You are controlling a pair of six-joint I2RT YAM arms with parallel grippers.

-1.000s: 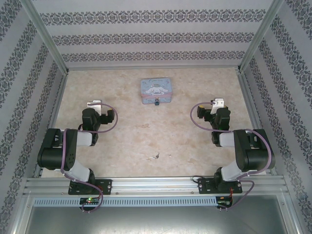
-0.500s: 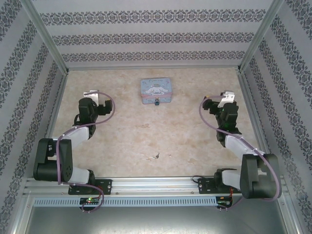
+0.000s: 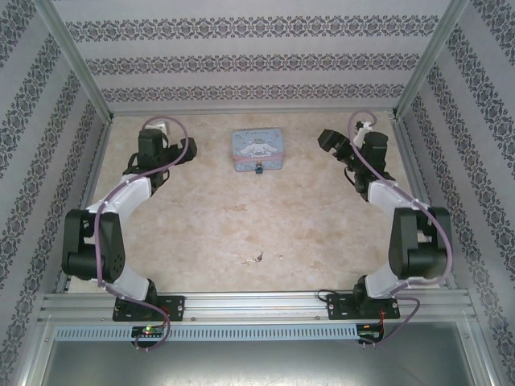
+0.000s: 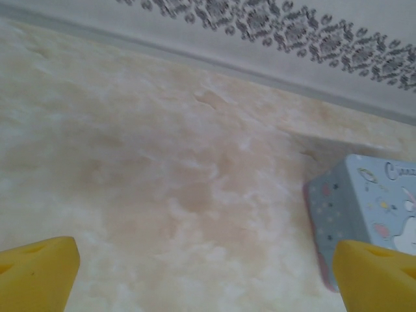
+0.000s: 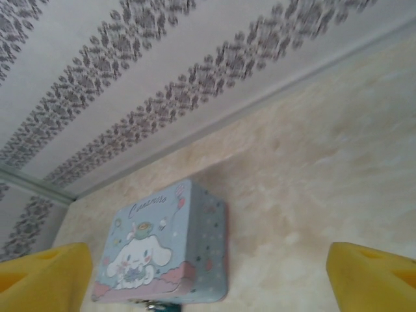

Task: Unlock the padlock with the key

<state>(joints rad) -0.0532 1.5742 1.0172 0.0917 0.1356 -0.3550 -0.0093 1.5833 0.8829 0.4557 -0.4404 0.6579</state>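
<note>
The tiny dark teal padlock (image 3: pixel 259 169) hangs at the front of the light-blue cartoon tin (image 3: pixel 257 149) near the back middle of the table. A sliver of the padlock (image 5: pixel 156 307) shows at the bottom edge of the right wrist view, under the tin (image 5: pixel 162 250). The key (image 3: pixel 259 257) is a thin grey sliver lying alone on the table's near middle. My left gripper (image 3: pixel 188 150) is left of the tin, open, nothing between its yellow fingertips (image 4: pixel 36 273). My right gripper (image 3: pixel 328 141) is right of the tin, also open and empty.
Patterned walls close in the marbled table (image 3: pixel 209 217) on three sides. A metal rail (image 3: pixel 257 305) runs along the near edge by the arm bases. The tin's corner (image 4: pixel 364 208) sits just ahead of the left gripper's right finger.
Both arms have stretched out from mid-table toward the back, and the grippers now flank the tin on either side. The tin, padlock and key have not moved.
</note>
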